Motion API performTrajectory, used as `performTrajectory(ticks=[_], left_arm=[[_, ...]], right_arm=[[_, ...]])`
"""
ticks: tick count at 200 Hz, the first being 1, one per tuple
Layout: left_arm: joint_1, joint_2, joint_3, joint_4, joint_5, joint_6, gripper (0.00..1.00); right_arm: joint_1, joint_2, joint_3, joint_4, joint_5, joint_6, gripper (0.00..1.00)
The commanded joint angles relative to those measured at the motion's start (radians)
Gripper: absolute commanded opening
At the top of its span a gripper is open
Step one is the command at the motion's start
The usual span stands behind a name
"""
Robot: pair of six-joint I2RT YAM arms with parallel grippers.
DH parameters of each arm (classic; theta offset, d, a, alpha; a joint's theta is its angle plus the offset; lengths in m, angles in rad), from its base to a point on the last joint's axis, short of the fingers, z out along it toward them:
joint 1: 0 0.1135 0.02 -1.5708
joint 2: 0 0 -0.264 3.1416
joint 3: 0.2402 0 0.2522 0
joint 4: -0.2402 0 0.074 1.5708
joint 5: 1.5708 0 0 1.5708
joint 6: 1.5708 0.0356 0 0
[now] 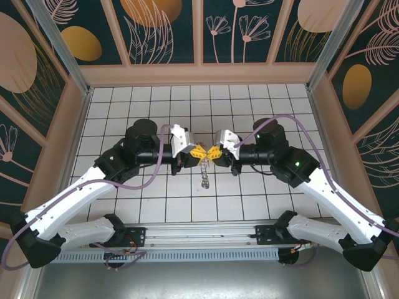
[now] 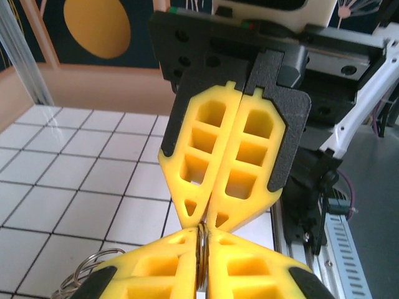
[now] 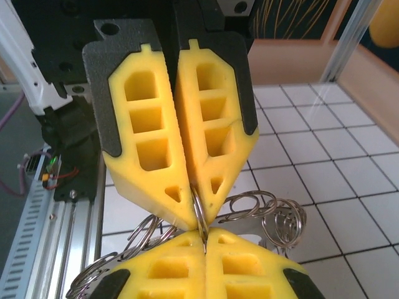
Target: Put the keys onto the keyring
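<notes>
I am clamping my left gripper (image 1: 199,151) and right gripper (image 1: 215,152) tip-to-tip on the flat grey loop-fringed metal keyring (image 3: 199,218). Ring-opening step judged in hand; next calls for prying its coil apart.

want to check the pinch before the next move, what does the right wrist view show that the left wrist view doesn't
Right wrist view: the grey metal keyring's thin wire loops fan out on both sides of the pinch. Left wrist view: the right arm's white link at the right edge, and loops bunched at the bottom left corner. Both: the yellow-fingered left gripper and right gripper meet tip to tip, the right shut and the left still closing on the ring's thin edge.
</notes>
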Motion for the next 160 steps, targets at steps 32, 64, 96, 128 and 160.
performTrajectory(ticks=[32, 64, 96, 128, 160], left_arm=[[-0.003, 0.061, 0.064, -0.198, 0.020, 0.081, 0.00], [-0.003, 0.074, 0.068, -0.184, 0.061, 0.054, 0.00], [-0.003, 0.006, 0.008, 0.011, 0.119, -0.048, 0.00], [-0.004, -0.037, -0.051, 0.257, 0.173, -0.171, 0.00], [-0.004, -0.053, -0.087, 0.418, 0.186, -0.248, 0.00]], right_arm=[[0.013, 0.048, 0.128, -0.048, -0.010, -0.073, 0.00], [0.015, 0.075, 0.149, -0.067, 0.003, -0.084, 0.00], [0.016, 0.056, 0.111, -0.029, 0.032, -0.056, 0.00], [0.017, -0.014, 0.028, 0.069, 0.011, -0.016, 0.12], [0.018, -0.055, -0.020, 0.136, -0.023, 0.023, 0.13]])
